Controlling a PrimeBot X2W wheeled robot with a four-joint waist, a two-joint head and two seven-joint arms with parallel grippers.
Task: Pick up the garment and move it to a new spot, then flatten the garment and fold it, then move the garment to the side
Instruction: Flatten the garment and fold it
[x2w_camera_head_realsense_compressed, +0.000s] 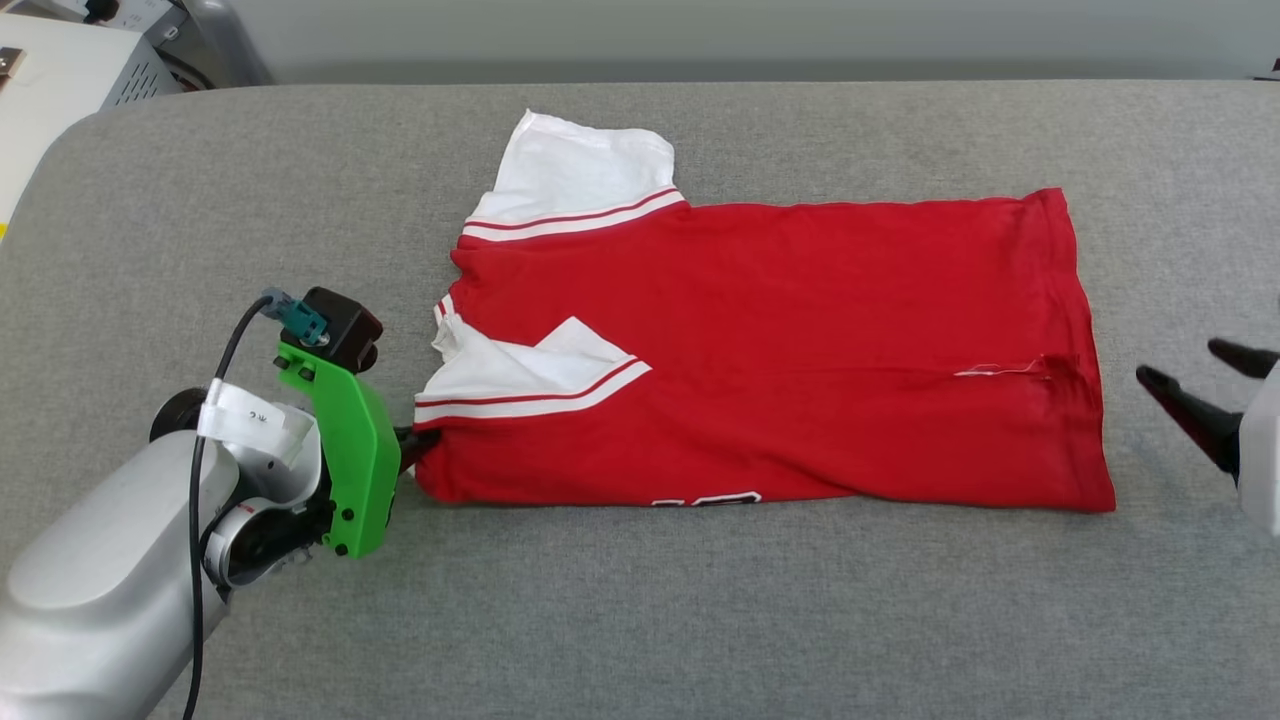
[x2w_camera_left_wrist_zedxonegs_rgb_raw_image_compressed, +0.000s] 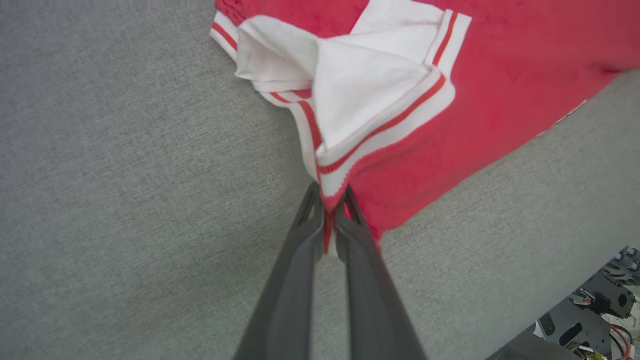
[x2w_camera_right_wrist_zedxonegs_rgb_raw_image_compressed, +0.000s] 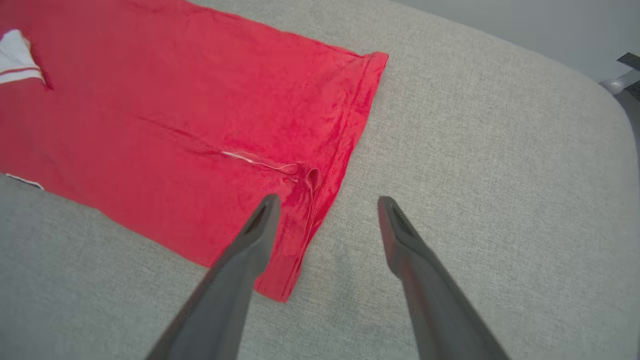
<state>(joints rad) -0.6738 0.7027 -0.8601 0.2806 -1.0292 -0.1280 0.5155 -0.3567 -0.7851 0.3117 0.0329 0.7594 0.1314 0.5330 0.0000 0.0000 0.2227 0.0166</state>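
A red, white-sleeved fabric T-shirt (x2w_camera_head_realsense_compressed: 800, 350) is lying on a grey cloth surface (x2w_camera_head_realsense_compressed: 700, 620), the left end effector (x2w_camera_left_wrist_zedxonegs_rgb_raw_image_compressed: 327, 200) pinching its sleeve trim, the right end effector (x2w_camera_right_wrist_zedxonegs_rgb_raw_image_compressed: 325, 205) gaping beside its hem.

Grey fabric surface (x2w_camera_head_realsense_compressed: 700, 620) beneath and all round left end effector (x2w_camera_head_realsense_compressed: 420, 442). White vented box (x2w_camera_head_realsense_compressed: 70, 70) well apart, past surface's rounded corner. Pale wall (x2w_camera_head_realsense_compressed: 700, 35) beyond.

The garment (x2w_camera_head_realsense_compressed: 800, 350), a red T-shirt with white sleeves and striped trim, is laid flat, folded lengthwise, on the grey surface (x2w_camera_head_realsense_compressed: 700, 620); one sleeve is folded onto the body.
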